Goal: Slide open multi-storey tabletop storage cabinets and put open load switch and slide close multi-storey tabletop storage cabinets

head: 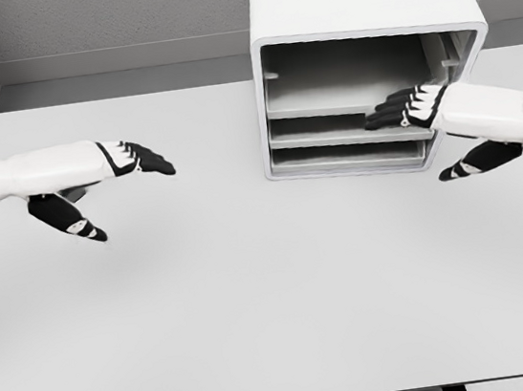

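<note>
White box-shaped multi-storey storage cabinet stood at the far side of the plain white desk, right of centre, its front face showing grey tiers. The right robot hand reached into that front at the middle tier, fingers extended flat and close together over the tier's front lip, thumb hanging below and outside; it gripped nothing that I could make out. The left robot hand hovered well to the left of the cabinet above the desk, fingers relaxed and spread, thumb dropped, empty.

No load switch was visible anywhere near the cabinet or on the desk; cannot say where it was.

Judged step: working a tier of the cabinet by its front lip. Fingertips should hook squarely behind the lip and draw straight toward the robot, level, so the tier does not bind against the cabinet's side walls.

Room: broad bare desk in front of the cabinet for a drawer to slide out. Cabinet's right wall sat close to the right forearm; little sideways margin there.
</note>
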